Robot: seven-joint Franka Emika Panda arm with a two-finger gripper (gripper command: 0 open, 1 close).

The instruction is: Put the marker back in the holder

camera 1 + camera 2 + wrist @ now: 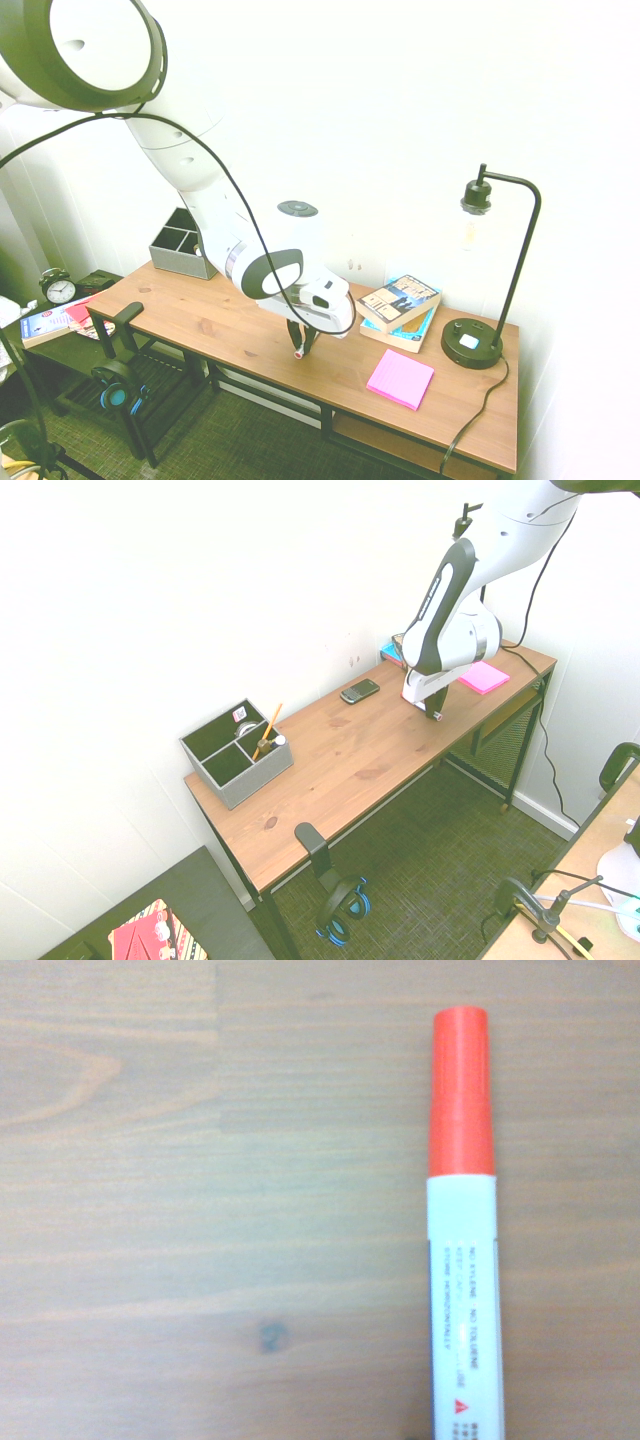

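**A:** Wrist view first: what did you have under you?

**B:** One marker (462, 1240), white barrel and red cap, lying flat on the bare wood of the desk (220, 320). My hand (300, 350) pointed straight down over it, fingers pressed in around the barrel, pinching it. It was not lifted; it looked to be resting on the desk at the near edge, about the middle of its length.

**A:** And where did it have to go?

**B:** The holder (238, 754) stood at the far end of the desk from my hand, by the wall, well apart. In the second exterior view it lay to the left of me, with a long stretch of open wood between. I judged the marker's long axis, level in my grip, would need tipping upright before it could drop into a compartment.

**A:** Counts?

**B:** One marker, one holder with three compartments I could make out, one orange pencil (268, 730) leaning in it. Also one phone (359, 691), one pink notepad (400, 379), one lamp (480, 330), and two books (402, 305) stacked.
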